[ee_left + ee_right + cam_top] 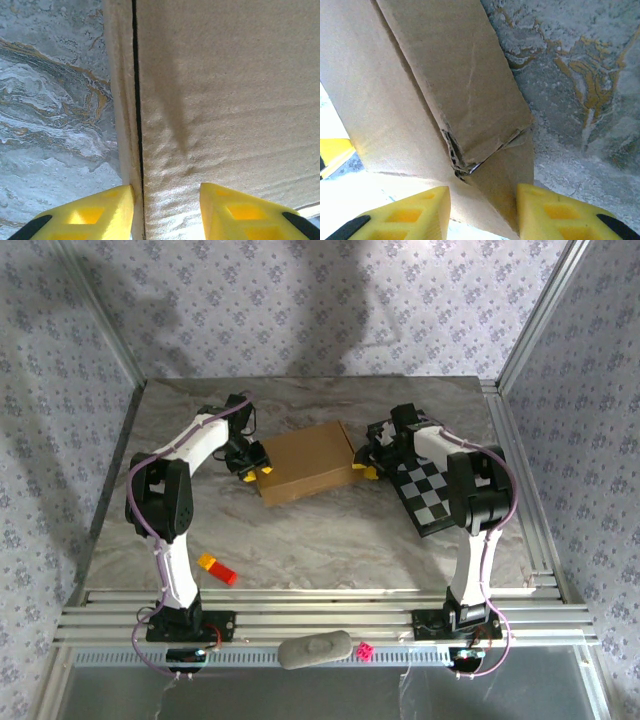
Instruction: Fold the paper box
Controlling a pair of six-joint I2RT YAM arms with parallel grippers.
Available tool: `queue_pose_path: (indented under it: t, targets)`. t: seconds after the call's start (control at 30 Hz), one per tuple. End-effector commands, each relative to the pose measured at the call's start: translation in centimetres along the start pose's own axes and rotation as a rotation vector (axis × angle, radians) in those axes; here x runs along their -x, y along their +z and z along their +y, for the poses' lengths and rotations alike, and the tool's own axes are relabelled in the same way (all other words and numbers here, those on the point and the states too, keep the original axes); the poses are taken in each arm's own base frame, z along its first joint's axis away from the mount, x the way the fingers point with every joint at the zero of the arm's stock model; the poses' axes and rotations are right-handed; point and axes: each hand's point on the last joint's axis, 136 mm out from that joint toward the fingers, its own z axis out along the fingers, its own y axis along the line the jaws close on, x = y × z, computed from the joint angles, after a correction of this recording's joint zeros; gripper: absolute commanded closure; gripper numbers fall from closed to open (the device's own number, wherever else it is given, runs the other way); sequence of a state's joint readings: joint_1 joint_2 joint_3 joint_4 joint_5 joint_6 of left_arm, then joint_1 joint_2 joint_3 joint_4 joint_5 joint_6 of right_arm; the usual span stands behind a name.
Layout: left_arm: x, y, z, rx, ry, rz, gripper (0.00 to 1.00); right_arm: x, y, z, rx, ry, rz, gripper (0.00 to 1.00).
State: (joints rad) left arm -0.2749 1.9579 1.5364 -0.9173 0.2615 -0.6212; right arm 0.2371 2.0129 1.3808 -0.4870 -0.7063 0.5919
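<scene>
The paper box (308, 462) is a plain brown closed carton lying flat in the middle of the marble table. My left gripper (254, 466) is at its left end. In the left wrist view its yellow fingers (95, 212) stand open across the box's edge, with a dark seam (137, 100) running between them and the box top (225, 100) beyond. My right gripper (366, 466) is at the box's right end. Its fingers (565, 212) are open around a crumpled corner flap (505, 170) of the box (455, 75).
A black-and-white checkered board (430, 495) lies under the right arm, to the right of the box. A red and yellow block (217, 568) sits near the left arm's base. A grey object (315, 650) and a small pink piece (365, 650) rest on the front rail.
</scene>
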Motion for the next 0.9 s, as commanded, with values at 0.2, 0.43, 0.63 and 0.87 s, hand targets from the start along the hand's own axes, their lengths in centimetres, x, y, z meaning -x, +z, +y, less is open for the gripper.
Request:
queue_pose_path:
  t: [0.2, 0.43, 0.63, 0.87]
  targets:
    - [-1.1, 0.8, 0.0, 0.0, -0.008, 0.058, 0.61, -1.3, -0.6, 2.7, 0.067, -0.015, 0.027, 0.66]
    - [-1.2, 0.7, 0.1, 0.005, -0.005, 0.062, 0.61, -0.1, 0.4, 0.7, 0.003, -0.065, 0.02, 0.73]
    - [-1.2, 0.5, 0.2, 0.008, -0.005, 0.059, 0.61, 1.0, 0.0, 0.3, -0.061, -0.17, -0.025, 0.79]
    - [-1.2, 0.6, 0.3, 0.015, -0.002, 0.063, 0.61, 1.2, 0.5, -1.0, -0.109, -0.201, -0.039, 0.89]
